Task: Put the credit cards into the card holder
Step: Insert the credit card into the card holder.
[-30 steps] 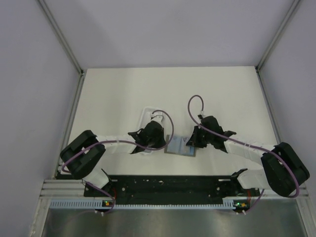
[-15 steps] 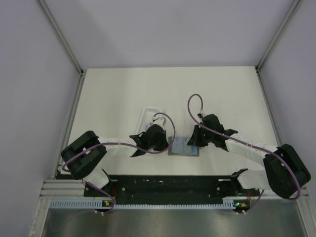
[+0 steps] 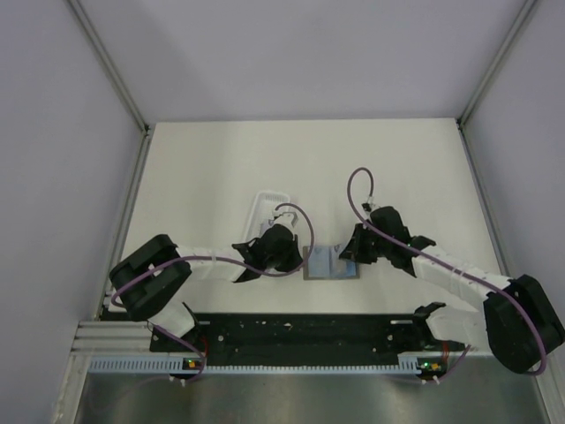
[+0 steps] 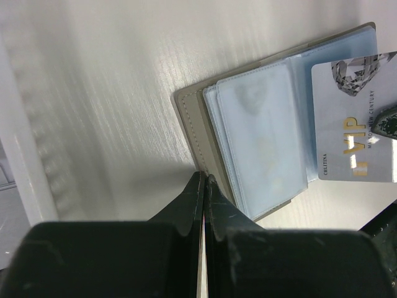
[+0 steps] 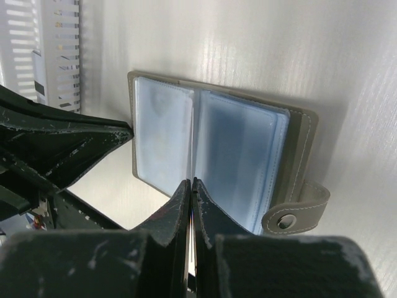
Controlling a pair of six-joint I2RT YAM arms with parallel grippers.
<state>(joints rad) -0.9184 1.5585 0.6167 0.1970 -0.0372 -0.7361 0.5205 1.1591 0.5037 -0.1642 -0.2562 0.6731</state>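
Left gripper (image 4: 203, 180), jaws closed on nothing, is pinning the open card holder (image 4: 260, 124) by its left cover edge. Right gripper (image 5: 190, 182), pinching the VIP credit card (image 4: 350, 118), has been drifting right; the card is sitting over the right pockets, not yet inserted.

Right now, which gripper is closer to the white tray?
Left. The left gripper sits close by the white tray, at the card holder's left edge. The right gripper is at the holder's right side, with the holder between it and the tray.

The card holder (image 4: 260, 143) lies open; 1 credit card (image 4: 355, 121) overlaps it.
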